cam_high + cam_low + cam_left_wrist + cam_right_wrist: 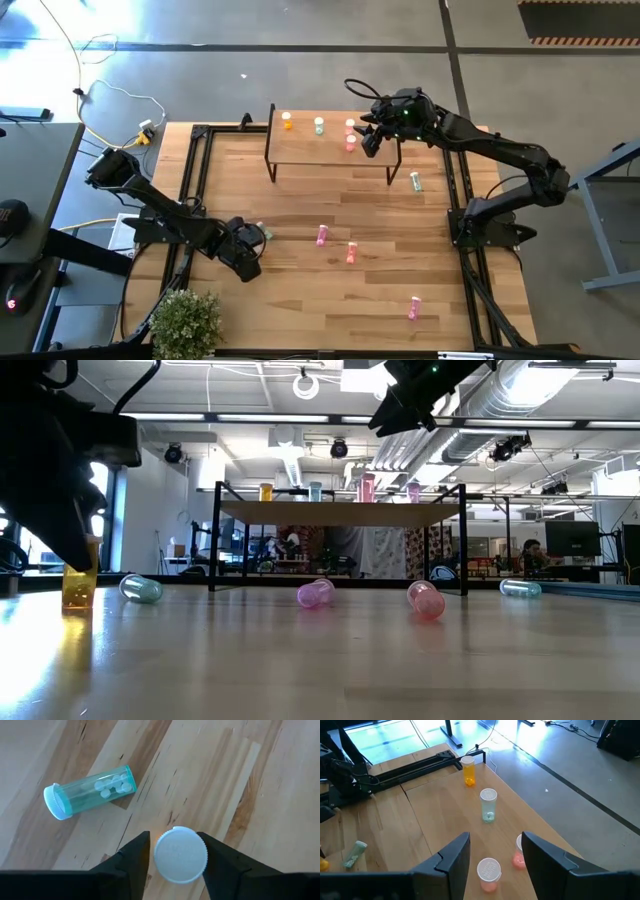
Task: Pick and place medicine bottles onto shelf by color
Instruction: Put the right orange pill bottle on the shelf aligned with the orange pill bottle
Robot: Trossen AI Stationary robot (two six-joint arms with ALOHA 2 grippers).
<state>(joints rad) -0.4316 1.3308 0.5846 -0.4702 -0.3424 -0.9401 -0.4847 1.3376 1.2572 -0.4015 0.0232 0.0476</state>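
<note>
An orange bottle point(80, 586) with a white cap point(180, 854) stands upright on the table near its left front. My left gripper point(172, 837) is down over it, one finger on each side. A pale green bottle point(90, 791) lies on its side just beyond. On the shelf point(300, 150) stand an orange point(468, 771), a green point(488, 806), a salmon point(488, 872) and a pink bottle point(519, 856). My right gripper point(495, 840) hangs open above the shelf's right end, over the salmon bottle, touching nothing. My left gripper has the orange bottle between its two fingers point(220, 862) just under the cap's rim point(204, 851). It comes slanting down from the table's left side. The cap hides the place where the pads meet the body. The bottle stands upright with its base on the table point(78, 605).
Lying on the table are a magenta bottle point(321, 235), a salmon one point(351, 252), a green one point(415, 181) right of the shelf, and a pink one point(414, 308) near the front right. A potted plant point(185, 320) stands at the front left corner.
</note>
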